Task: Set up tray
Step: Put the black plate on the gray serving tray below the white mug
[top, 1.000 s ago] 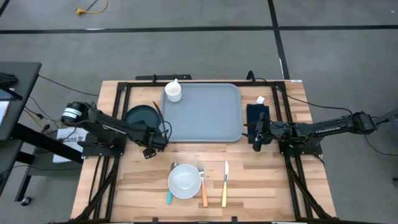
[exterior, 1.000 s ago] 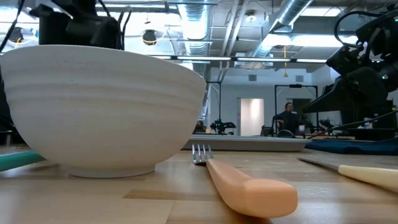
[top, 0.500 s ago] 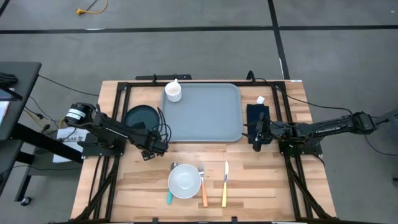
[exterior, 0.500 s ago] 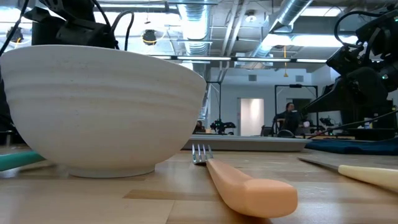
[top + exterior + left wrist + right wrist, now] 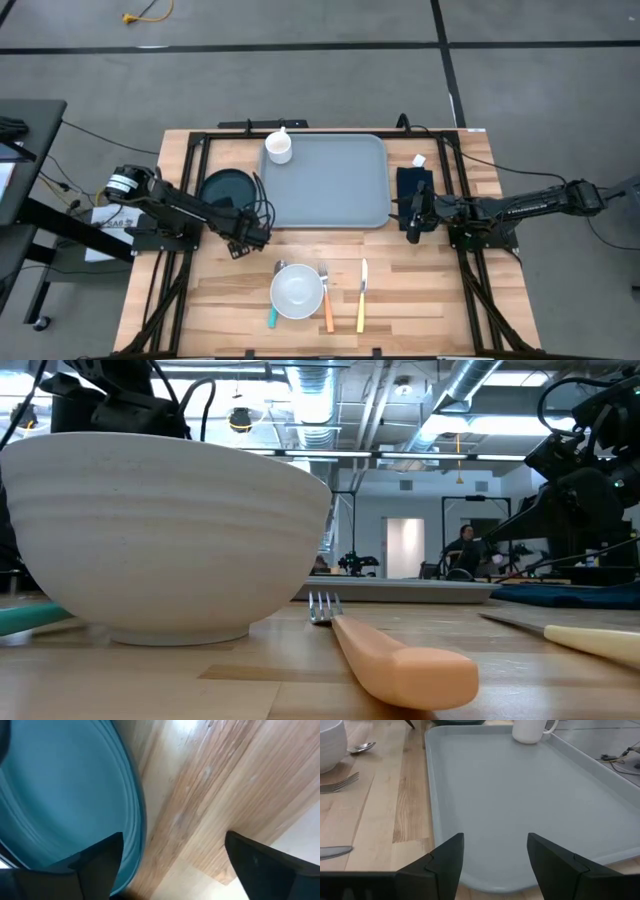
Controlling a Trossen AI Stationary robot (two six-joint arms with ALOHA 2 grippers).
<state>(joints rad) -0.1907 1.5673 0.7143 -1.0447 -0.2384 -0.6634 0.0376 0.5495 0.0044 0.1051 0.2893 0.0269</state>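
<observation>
1. The left gripper (image 5: 243,243) hung low at the near rim of the dark teal plate (image 5: 226,187), fingers spread and holding nothing; in its wrist view one finger (image 5: 100,855) overlapped the plate's edge while the other stood over bare wood.
2. The right gripper (image 5: 414,224) waited at the tray's right end, beside the black napkin (image 5: 413,186), jaws part open and empty.
3. The tray (image 5: 330,185) lay at the back middle of the table, with a white mug (image 5: 279,148) on its far-left corner and the rest bare.
4. To do this well, I'd judge the fingers must straddle the plate's rim squarely before closing, as a thin edge slips easily.
5. Edges: plate and tray sat just beside each other, so the lift had to clear the tray's raised rim.
6. Open room: plenty on the tray floor; the white bowl (image 5: 297,291), fork (image 5: 326,299) and knife (image 5: 363,294) sat close together at the front.
</observation>
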